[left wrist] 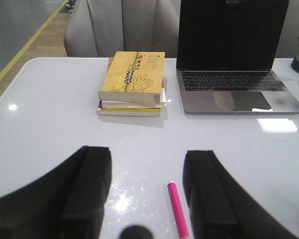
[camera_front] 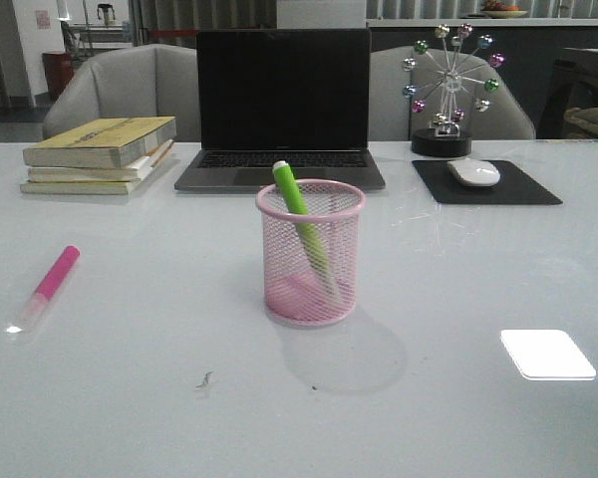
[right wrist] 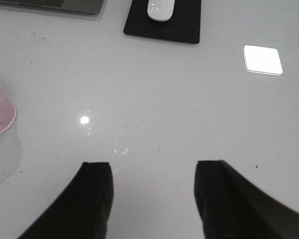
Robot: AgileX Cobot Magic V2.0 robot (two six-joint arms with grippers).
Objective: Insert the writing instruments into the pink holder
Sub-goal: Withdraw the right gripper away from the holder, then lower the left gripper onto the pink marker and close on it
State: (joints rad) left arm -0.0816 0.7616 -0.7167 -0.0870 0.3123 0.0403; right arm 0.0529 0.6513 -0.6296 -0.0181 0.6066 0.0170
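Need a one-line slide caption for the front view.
Bright green marker pen leans inside pink wire-mesh holder; hot pink marker pen lies on the white table.

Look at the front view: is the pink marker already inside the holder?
No. The pink marker lies flat on the table, left of the holder, which holds only the green marker.

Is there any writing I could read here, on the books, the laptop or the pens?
Top yellow book: printing and a hand drawing on its cover, too small and blurred to read.
Books beneath it: spines show no legible text.
Laptop: screen dark; key legends too small to read.
Pink marker and green marker: no lettering visible.
Pink holder, mouse: no label visible.
So nothing can be quoted.
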